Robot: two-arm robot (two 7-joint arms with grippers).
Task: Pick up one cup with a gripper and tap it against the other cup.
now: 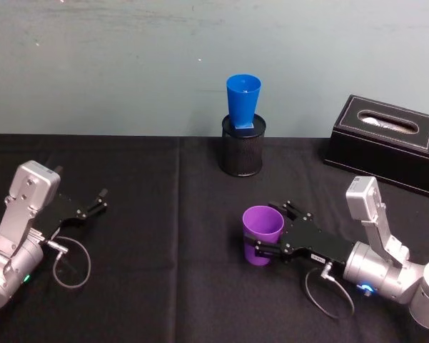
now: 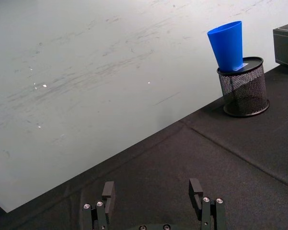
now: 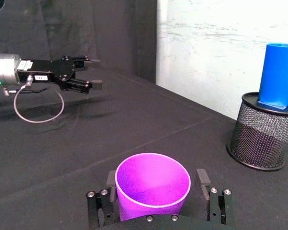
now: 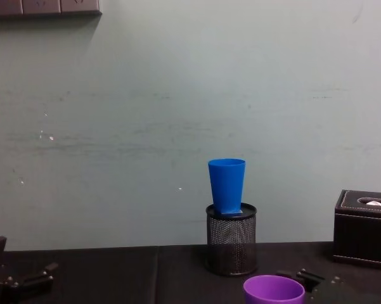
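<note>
The purple cup (image 1: pixel 263 233) stands upright on the black tablecloth, right of centre; its wide rim (image 3: pixel 152 179) fills the foreground of the right wrist view. My right gripper (image 1: pixel 263 229) is open, with one finger (image 3: pixel 201 181) on each side of the cup and a small gap showing. The blue cup (image 1: pixel 243 100) stands upright on top of a black mesh cylinder (image 1: pixel 243 150) at the back of the table, beyond the purple cup. My left gripper (image 1: pixel 100 200) rests open and empty at the table's left side, far from both cups.
A black tissue box (image 1: pixel 385 139) sits at the back right near the right arm. A pale wall rises behind the table's far edge. A loose cable loop (image 1: pixel 71 263) hangs by the left wrist. Bare black cloth lies between the two arms.
</note>
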